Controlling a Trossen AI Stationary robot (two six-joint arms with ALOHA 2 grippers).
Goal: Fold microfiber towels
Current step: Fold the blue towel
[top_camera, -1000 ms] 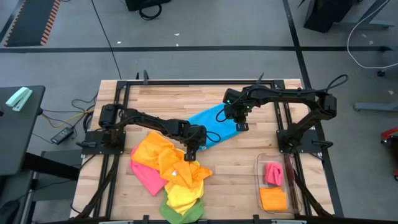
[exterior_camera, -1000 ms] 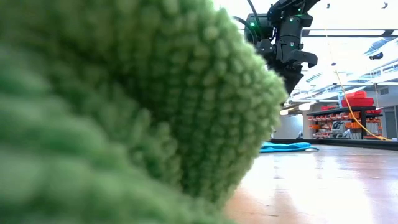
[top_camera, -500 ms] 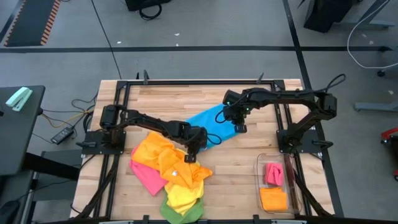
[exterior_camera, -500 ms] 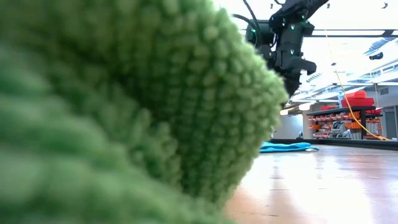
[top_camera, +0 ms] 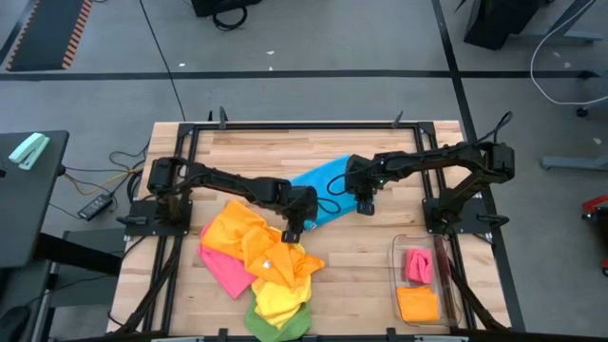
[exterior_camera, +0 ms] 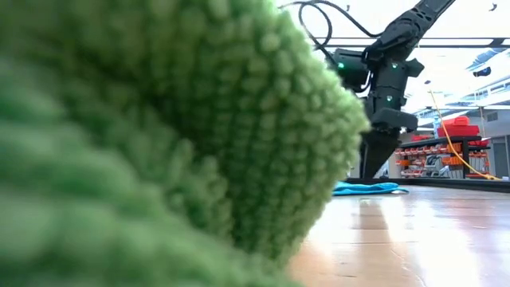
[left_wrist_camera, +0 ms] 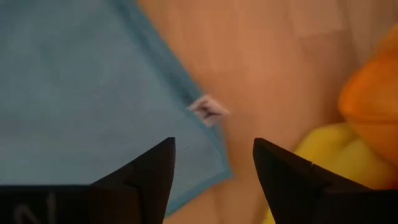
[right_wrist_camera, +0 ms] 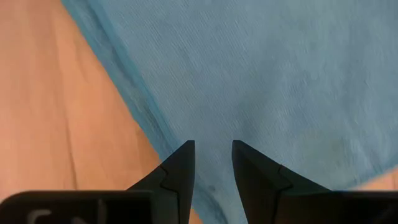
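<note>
A blue towel (top_camera: 323, 185) lies spread flat at the table's middle. My left gripper (top_camera: 292, 231) hovers open over its near left corner, where a small white tag (left_wrist_camera: 208, 111) shows; nothing is between its fingers (left_wrist_camera: 155, 171). My right gripper (top_camera: 364, 206) points down at the towel's right end, with a narrow gap between its fingers and only flat blue cloth (right_wrist_camera: 298, 74) below. A loose pile of orange (top_camera: 242, 233), pink (top_camera: 223, 271), yellow (top_camera: 280, 290) and green (top_camera: 271, 323) towels lies at the near left. My right gripper (right_wrist_camera: 212, 155) comes from above at the blue towel, close to its edge (right_wrist_camera: 134, 106) at the right end. In the low view its fingers (exterior_camera: 373, 155) reach down to the cloth (exterior_camera: 366, 188). I cannot tell whether the tips touch it.
A clear bin (top_camera: 394, 275) at the near right holds a folded pink towel (top_camera: 416, 264) and an orange one (top_camera: 418, 304). The green towel (exterior_camera: 159, 143) fills most of the low view and hides the left arm. Bare wood lies between the pile and the bin.
My right gripper has come down from well above the table to the blue towel's right end, shifting a little toward the near edge. The towel lies as before.
</note>
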